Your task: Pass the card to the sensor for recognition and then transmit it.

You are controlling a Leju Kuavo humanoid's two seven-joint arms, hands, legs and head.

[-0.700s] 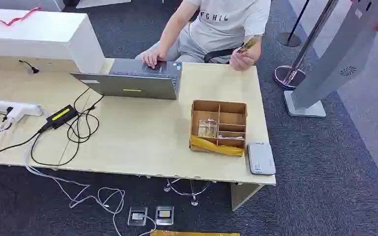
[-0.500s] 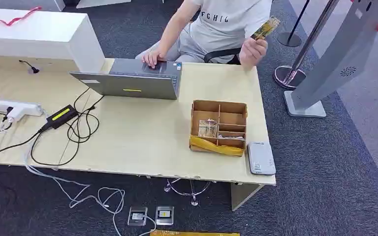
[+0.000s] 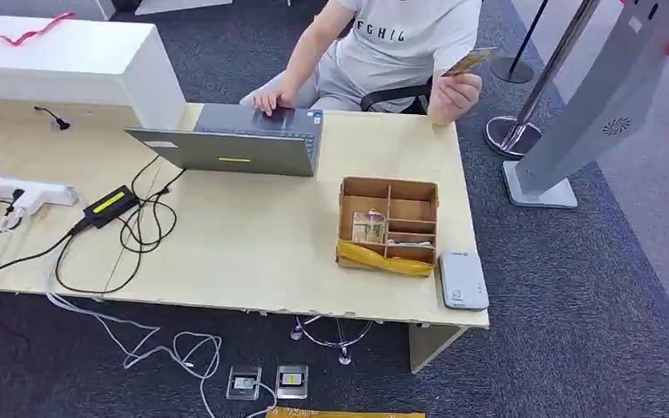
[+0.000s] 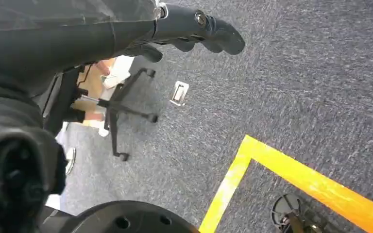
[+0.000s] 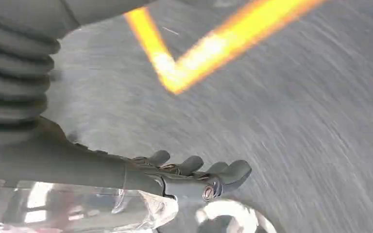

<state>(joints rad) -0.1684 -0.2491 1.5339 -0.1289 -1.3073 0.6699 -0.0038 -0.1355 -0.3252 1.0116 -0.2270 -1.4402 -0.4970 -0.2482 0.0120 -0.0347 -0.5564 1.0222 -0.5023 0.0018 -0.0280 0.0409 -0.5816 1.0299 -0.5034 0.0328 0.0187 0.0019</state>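
A person seated behind the table holds a yellowish card (image 3: 468, 61) up in one hand, above the table's far right corner. A brown partitioned box (image 3: 388, 185) stands on the table's right part, with more cards (image 3: 368, 226) in one compartment. The white card sensor (image 3: 462, 279) lies flat at the table's front right corner, beside the box. My left hand (image 4: 184, 26) hangs over the grey carpet with its fingers stretched out and nothing in them. My right hand (image 5: 175, 177) also hangs over the floor, fingers extended and empty.
A grey laptop (image 3: 235, 144) stands at the far middle of the table (image 3: 244, 235), under the person's other hand. A power strip (image 3: 17, 192), an adapter (image 3: 109, 205) and cables lie at the left. A grey kiosk stand (image 3: 592, 104) and a stanchion (image 3: 523, 131) are on the right.
The person's hand raised the card from near the table's far edge to chest height, then tipped it flatter. The things on the table stayed put.
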